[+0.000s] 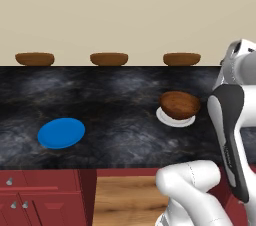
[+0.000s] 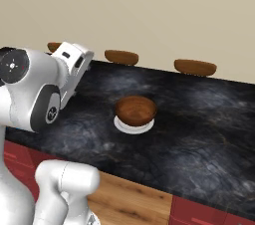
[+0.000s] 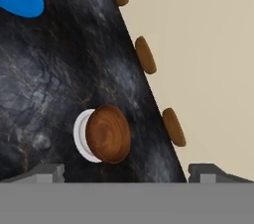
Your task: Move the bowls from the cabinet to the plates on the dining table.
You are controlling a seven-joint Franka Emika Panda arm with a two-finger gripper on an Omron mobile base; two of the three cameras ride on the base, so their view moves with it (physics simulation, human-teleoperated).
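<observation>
Left base view looks across the dining table (image 1: 120,97), a long black marbled stone top that runs the full width of the picture. Its near edge sits over dark red drawers (image 1: 30,195) with small silver knobs, and a strip of wooden floor (image 1: 125,195) shows beside them. Beyond the far edge of the table, three flat brown stool tops (image 1: 109,59) stand in a row against a plain beige wall (image 1: 125,10).

On the table, toward its right end, the dark brown bowl (image 1: 180,104) sits upright on the white plate (image 1: 172,119), whose pale rim shows around the bowl's base. The blue plate (image 1: 61,132) lies bare, well to the left of the bowl and closer to the table's near edge.

Right base view shows the same bowl (image 2: 135,109) resting on the white plate (image 2: 133,127) in the middle of the stone, with the white arm (image 2: 30,89) raised to its left.

Hand view shows the gripper (image 3: 126,171) above the table, its two fingertips (image 3: 47,172) spread wide apart and holding nothing, the bowl (image 3: 108,134) between and beyond them, untouched.
</observation>
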